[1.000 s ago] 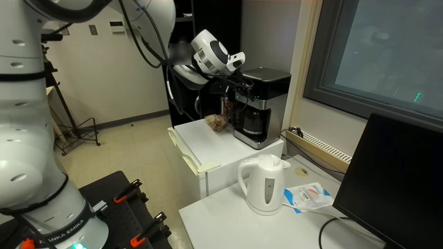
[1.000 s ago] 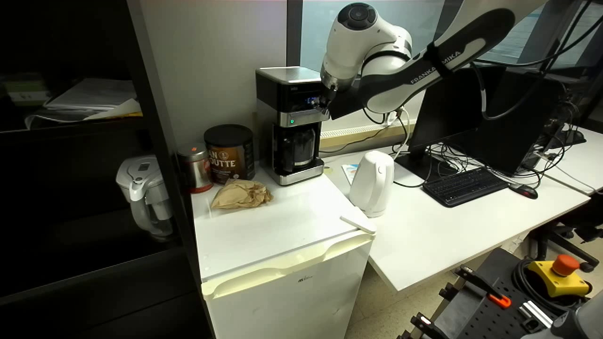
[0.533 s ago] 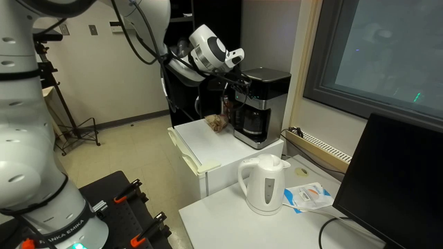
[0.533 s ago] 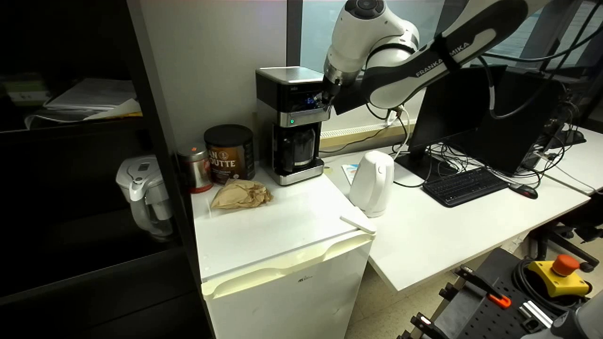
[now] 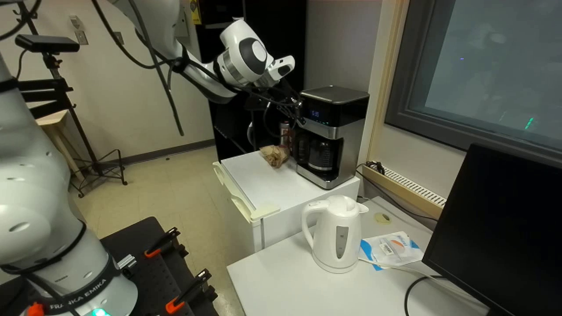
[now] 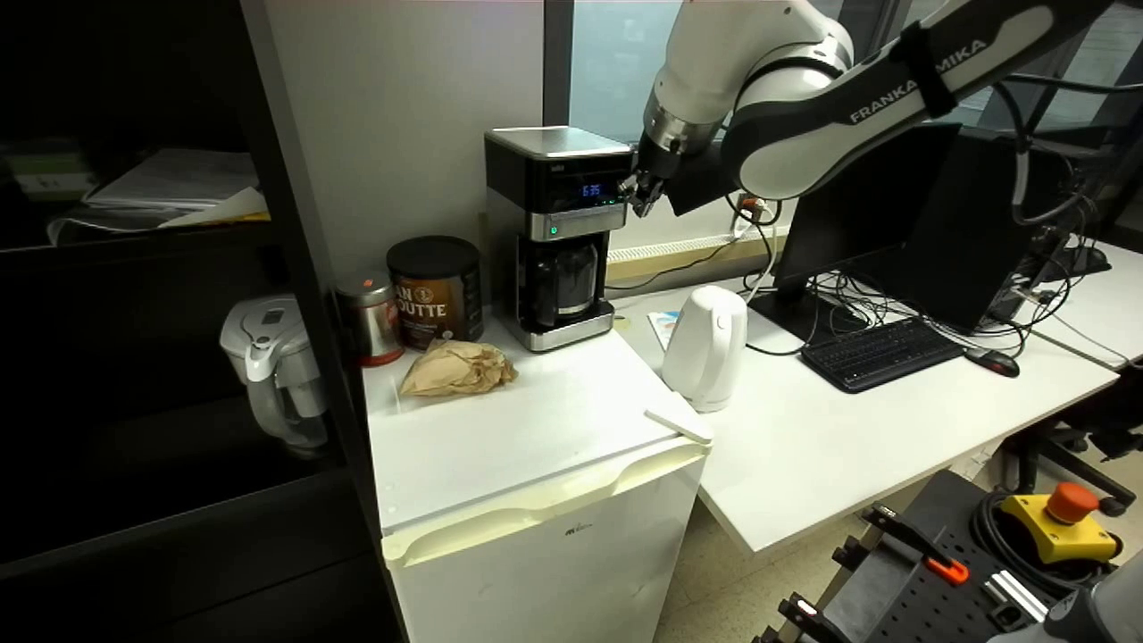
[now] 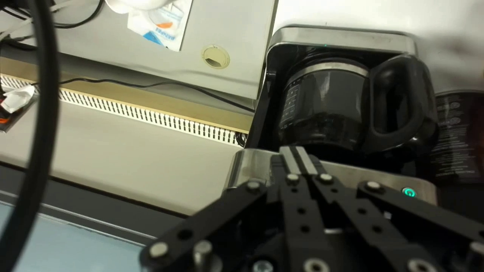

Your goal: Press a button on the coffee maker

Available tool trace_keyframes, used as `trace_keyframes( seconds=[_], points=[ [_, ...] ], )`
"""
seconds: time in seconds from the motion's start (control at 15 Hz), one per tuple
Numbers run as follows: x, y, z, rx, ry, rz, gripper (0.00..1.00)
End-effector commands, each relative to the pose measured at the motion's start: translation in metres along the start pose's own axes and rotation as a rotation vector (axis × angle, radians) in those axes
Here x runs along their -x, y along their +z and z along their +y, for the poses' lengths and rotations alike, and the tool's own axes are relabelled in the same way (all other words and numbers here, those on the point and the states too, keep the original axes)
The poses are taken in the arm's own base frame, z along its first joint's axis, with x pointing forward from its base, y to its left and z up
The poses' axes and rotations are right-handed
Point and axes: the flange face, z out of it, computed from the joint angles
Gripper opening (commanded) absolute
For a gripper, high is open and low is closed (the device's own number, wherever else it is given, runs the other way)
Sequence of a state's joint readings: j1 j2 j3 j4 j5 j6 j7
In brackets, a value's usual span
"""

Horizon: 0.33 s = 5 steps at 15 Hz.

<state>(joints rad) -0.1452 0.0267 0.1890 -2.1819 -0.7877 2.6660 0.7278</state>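
Note:
The coffee maker, black and silver, stands on the white fridge top in both exterior views (image 5: 351,136) (image 6: 513,205). Its blue display (image 6: 591,190) is lit. A green-lit power button (image 6: 554,230) sits on the silver band and also shows in the wrist view (image 7: 408,192). The dark carafe (image 7: 321,105) is in its recess. My gripper (image 7: 297,160) is shut with nothing between its fingertips. In both exterior views it (image 5: 300,117) (image 6: 639,198) hangs in front of the panel, level with display and band. The fingertips look apart from the panel.
A white kettle (image 6: 705,348) and a packet (image 5: 390,248) stand on the lower desk. A paper bag (image 6: 457,368), a coffee can (image 6: 436,295) and a metal canister (image 6: 371,317) are left of the coffee maker. A monitor (image 5: 505,228) and a dark shelf (image 6: 125,375) flank the area.
My gripper has pulled back from the coffee maker's front panel, leftward in an exterior view and rightward in an exterior view. The blue display is uncovered now. The gripper holds nothing.

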Motion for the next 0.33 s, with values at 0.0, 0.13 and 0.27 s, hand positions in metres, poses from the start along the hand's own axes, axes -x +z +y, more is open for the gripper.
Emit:
trace_keyframes(
  seconds=[0.0,0.13,0.27],
  points=[
    [0.033,-0.031,0.002,-0.014,-0.012,-0.023,0.0],
    [0.049,-0.042,0.0,-0.019,-0.01,-0.036,0.0],
    [0.065,-0.054,-0.003,-0.02,-0.005,-0.044,0.0]
  ],
)
